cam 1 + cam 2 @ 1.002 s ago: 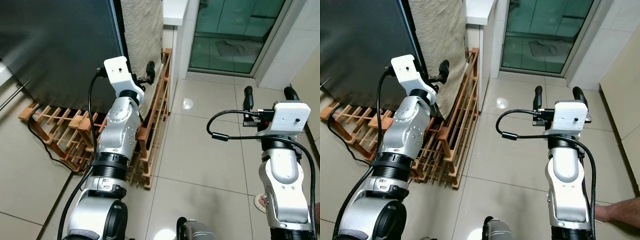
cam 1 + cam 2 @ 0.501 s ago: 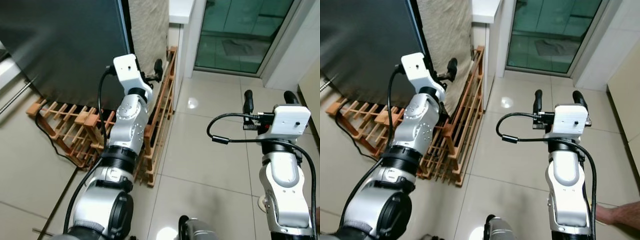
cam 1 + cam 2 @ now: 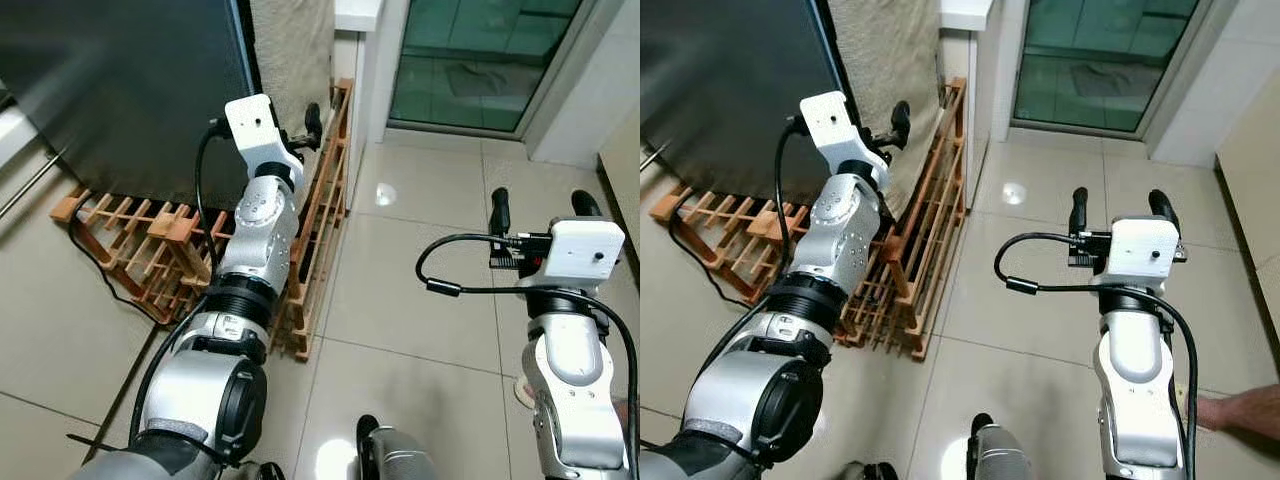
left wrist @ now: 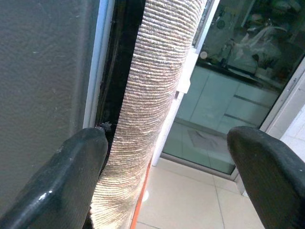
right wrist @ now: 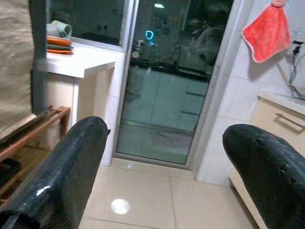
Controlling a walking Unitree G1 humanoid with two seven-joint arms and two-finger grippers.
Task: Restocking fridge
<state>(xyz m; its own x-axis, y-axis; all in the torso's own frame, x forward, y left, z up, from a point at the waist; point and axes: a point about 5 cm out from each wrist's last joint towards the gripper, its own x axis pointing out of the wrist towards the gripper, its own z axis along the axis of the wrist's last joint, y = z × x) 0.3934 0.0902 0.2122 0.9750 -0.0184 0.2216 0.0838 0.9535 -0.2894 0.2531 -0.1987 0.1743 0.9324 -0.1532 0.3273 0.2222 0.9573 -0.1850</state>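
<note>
While no groceries are in hand, the robot stands beside the dark fridge [image 3: 120, 90], seemingly at the approach step of restocking.

Its left gripper [image 4: 167, 171] is raised close to the fridge's side edge with jaws spread wide and empty, one finger just beside the black seam where a woven beige covering [image 4: 152, 95] hangs against the cabinet. Its right gripper [image 5: 157, 157] hovers over the tiled floor [image 3: 400, 280], jaws likewise wide and holding nothing. Judging from this, the next move calls for finding the door edge or handle and pulling it open. A wooden slatted rack [image 3: 140, 250] lies at the fridge's foot; a glass sliding door [image 3: 1090, 60] leads to a kitchen beyond.
</note>
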